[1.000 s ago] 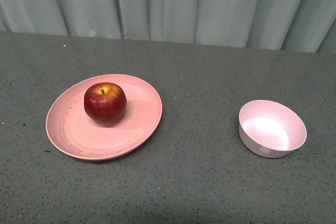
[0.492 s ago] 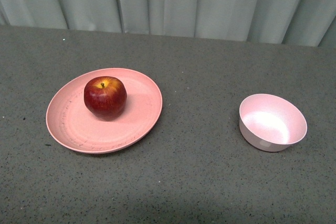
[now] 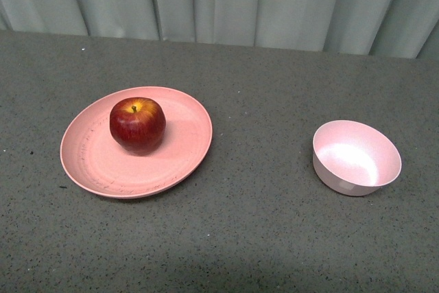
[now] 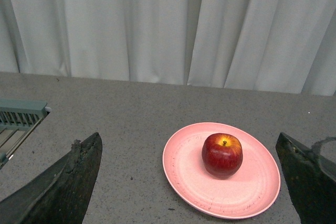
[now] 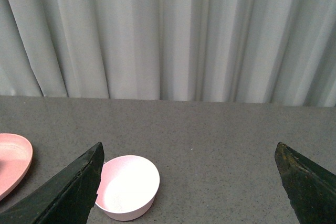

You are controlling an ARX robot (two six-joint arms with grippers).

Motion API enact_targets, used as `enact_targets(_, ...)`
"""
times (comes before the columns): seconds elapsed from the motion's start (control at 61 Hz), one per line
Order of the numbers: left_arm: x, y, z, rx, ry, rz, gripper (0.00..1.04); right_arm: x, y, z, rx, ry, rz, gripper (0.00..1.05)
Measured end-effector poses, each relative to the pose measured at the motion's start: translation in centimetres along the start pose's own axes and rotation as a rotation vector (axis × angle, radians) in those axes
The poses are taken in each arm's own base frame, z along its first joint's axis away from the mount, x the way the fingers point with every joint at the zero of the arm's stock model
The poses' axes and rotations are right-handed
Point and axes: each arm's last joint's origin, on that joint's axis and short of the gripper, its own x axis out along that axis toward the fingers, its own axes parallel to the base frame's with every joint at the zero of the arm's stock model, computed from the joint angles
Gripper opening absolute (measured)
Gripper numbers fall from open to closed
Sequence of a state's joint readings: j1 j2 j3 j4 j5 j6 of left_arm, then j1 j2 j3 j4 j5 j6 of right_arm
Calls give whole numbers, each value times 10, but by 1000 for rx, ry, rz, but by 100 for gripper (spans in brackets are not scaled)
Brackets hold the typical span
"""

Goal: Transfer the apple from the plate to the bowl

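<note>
The dark-red apple (image 3: pixel 138 124) with a yellow patch at its stem sits on the wide salmon-pink plate (image 3: pixel 180 152) at the left of the grey table. The small pale-pink bowl (image 3: pixel 355 158) stands empty at the right. Neither arm shows in the front view. In the left wrist view the apple (image 4: pixel 222 154) rests on the plate (image 4: pixel 184 166), well ahead of my open left gripper (image 4: pixel 189 182). The right wrist view shows the bowl (image 5: pixel 127 186) ahead of my open right gripper (image 5: pixel 189 182), close to one dark finger (image 5: pixel 73 190), and a sliver of the plate (image 5: pixel 13 163).
A pale pleated curtain (image 3: pixel 219 1) hangs behind the table's far edge. A grey-green ridged fixture (image 4: pixel 18 116) sits at the table's side in the left wrist view. Bare grey tabletop (image 3: pixel 264 135) lies between plate and bowl.
The front view has shifted slightly, so plate, apple and bowl appear a little higher in the picture than a second ago. Nothing on the table has moved relative to the rest.
</note>
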State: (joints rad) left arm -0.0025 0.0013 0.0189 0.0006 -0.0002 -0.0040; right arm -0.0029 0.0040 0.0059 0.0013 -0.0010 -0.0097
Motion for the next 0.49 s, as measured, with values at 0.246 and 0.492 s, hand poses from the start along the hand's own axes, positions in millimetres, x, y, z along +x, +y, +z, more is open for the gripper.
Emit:
enact_targets(0.246, 0, 0, 0, 0, 0, 0, 98, 0, 0, 0, 0, 0, 0, 95)
enact_targets(0.492, 0, 0, 0, 0, 0, 0, 98, 0, 0, 0, 0, 0, 0, 95)
